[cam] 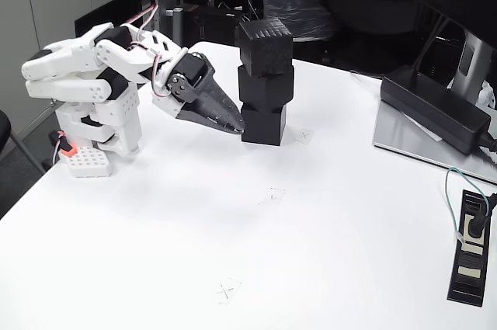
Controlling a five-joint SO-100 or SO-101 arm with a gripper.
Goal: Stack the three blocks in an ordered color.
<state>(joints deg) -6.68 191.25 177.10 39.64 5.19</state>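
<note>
Three matte black cubes stand stacked in one slightly crooked column near the back middle of the white table: the bottom cube point(263, 125), the middle cube point(265, 85) and the top cube point(265, 46), which is twisted a little against the one below. My gripper point(235, 123) reaches in from the left on the white arm, its dark fingers drawn together to a point just left of the bottom cube. Nothing is held between them. Whether the tip touches the cube is unclear.
The arm's white base point(97, 136) sits at the left table edge. A long black power adapter box point(435, 106) lies on a grey stand at the right. A black power socket point(471, 244) with a green cable lies at the front right. Faint pen marks point(227, 291) dot the table.
</note>
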